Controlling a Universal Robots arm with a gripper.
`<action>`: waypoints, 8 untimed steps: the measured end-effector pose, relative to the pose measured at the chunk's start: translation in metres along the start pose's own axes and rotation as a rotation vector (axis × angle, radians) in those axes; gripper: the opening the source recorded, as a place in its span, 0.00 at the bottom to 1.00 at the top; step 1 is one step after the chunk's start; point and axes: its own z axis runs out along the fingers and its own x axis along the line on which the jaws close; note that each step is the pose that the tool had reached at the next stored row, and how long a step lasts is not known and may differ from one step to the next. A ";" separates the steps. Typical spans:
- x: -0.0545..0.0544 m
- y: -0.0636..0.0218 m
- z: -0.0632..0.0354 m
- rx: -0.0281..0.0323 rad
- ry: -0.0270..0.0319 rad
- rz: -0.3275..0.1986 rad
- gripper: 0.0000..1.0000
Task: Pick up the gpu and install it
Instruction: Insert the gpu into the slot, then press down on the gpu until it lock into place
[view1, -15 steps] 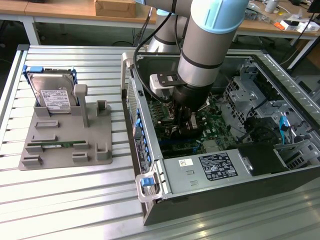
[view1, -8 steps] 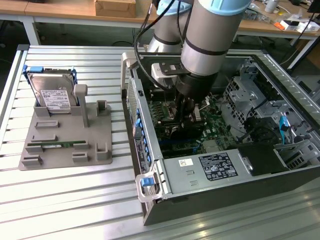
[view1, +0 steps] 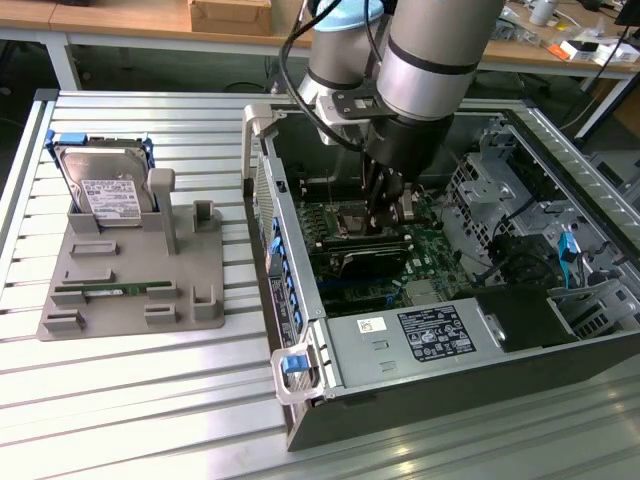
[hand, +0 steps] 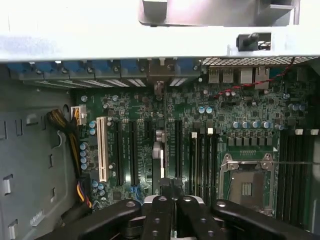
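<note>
The gpu (hand: 161, 150) stands on edge in a slot of the green motherboard (hand: 240, 115), seen as a thin strip running from its silver end bracket at the case's rear wall to my fingers. In the exterior view the gpu (view1: 350, 246) is a dark strip low inside the open computer case (view1: 400, 345). My gripper (hand: 172, 189) is shut, its black fingertips pressed together right over the card's upper edge near its inner end. Whether they touch the card I cannot tell. The exterior view has the gripper (view1: 385, 212) reaching straight down into the case.
On the exterior view's left, a grey holder (view1: 130, 290) carries a silver hard drive (view1: 105, 190) in a blue frame and a green memory stick (view1: 115, 290). Blue slot clips (hand: 100, 67) line the rear wall. The CPU socket (hand: 247, 180) and drive cages (view1: 500, 190) lie beside the card.
</note>
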 end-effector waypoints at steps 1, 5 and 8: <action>0.000 -0.0069 0.0003 -0.0046 0.0002 0.000 0.11; 0.000 -0.0165 0.0006 -0.0089 0.0002 0.000 0.11; 0.000 -0.0049 0.0002 -0.0082 0.0002 0.000 0.11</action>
